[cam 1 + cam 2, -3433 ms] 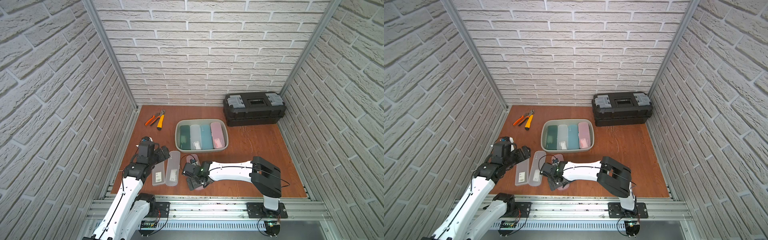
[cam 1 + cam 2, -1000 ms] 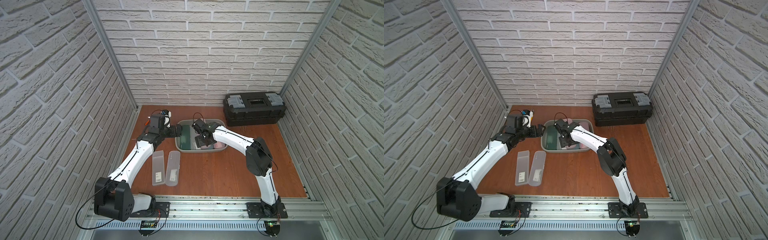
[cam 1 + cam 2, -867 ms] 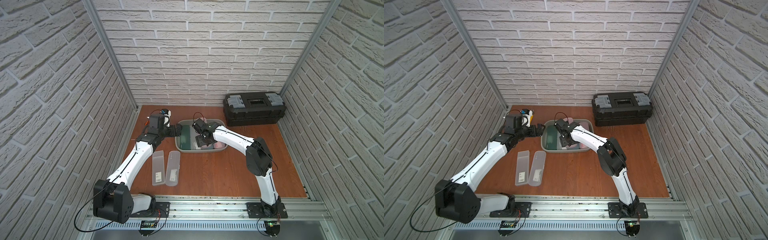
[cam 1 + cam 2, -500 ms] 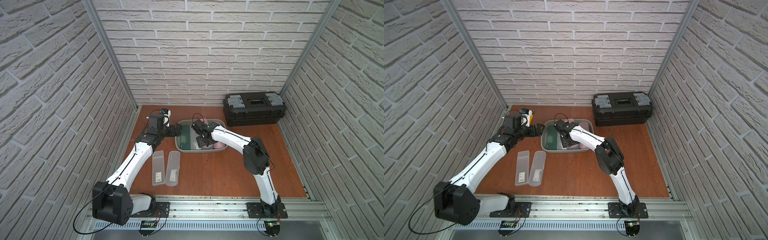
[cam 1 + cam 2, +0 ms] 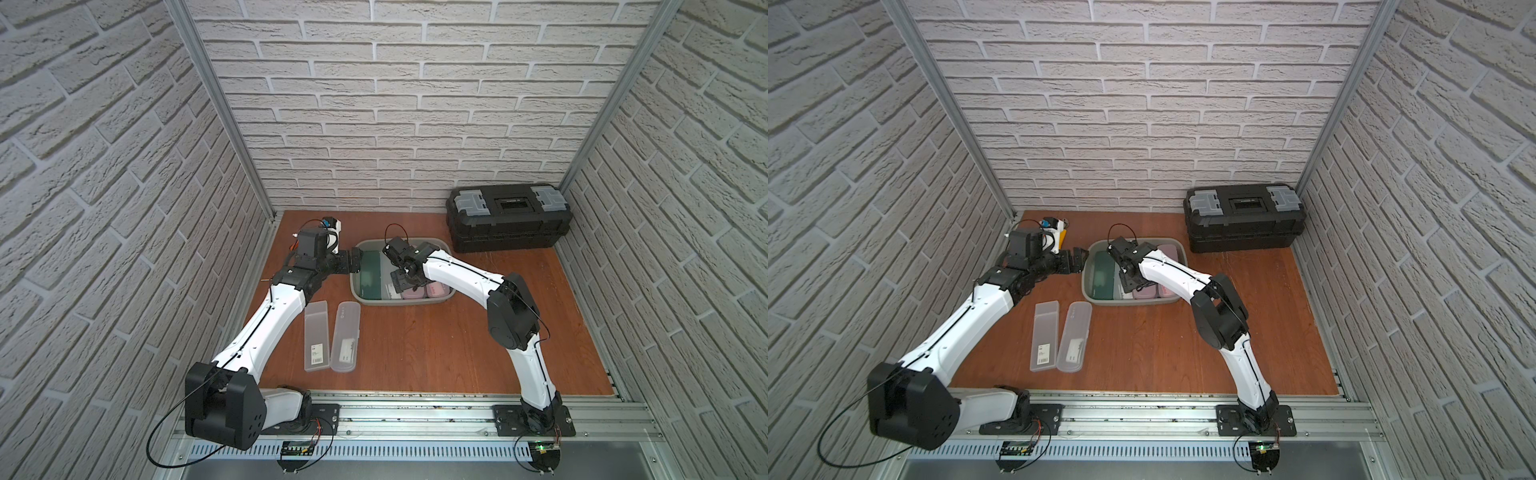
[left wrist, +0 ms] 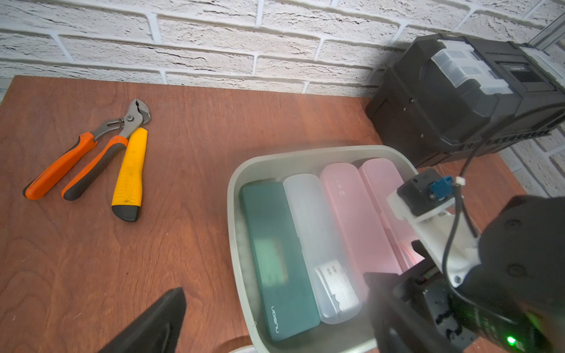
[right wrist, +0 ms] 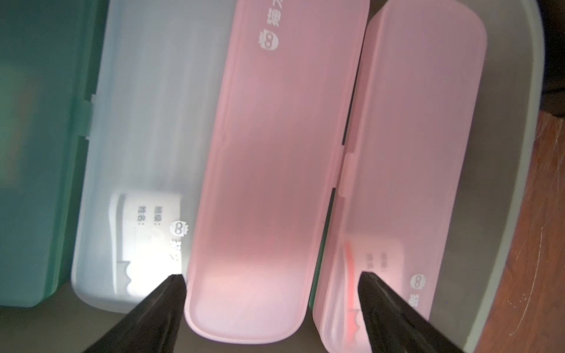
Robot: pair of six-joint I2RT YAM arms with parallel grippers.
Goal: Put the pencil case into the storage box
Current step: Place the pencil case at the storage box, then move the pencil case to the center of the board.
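Note:
The storage box point(image 5: 399, 302) point(image 5: 1125, 301) is a grey-green tub at mid-table. It holds a dark green case point(image 6: 275, 259), a clear case point(image 6: 318, 232) and two pink ones. The nearer pink pencil case point(image 7: 263, 183) point(image 6: 348, 214) lies flat inside it. My right gripper point(image 7: 272, 275) point(image 5: 405, 282) hovers over that case's end, open, with a gap between one finger point(image 7: 385, 308) and the case. My left gripper point(image 6: 273, 282) point(image 5: 357, 259) stands open at the box's left rim, holding nothing.
Two clear pencil cases point(image 5: 316, 334) point(image 5: 345, 336) lie side by side on the wooden table, in front of the box and to its left. A black toolbox point(image 5: 507, 218) stands at the back right. Orange pliers point(image 6: 101, 146) and a yellow-handled tool point(image 6: 130, 177) lie at the back left.
The right gripper carried the pink case from the table's front into the box, and in the last second its jaws have widened and let it go. The left arm has risen and moved to the box's left rim.

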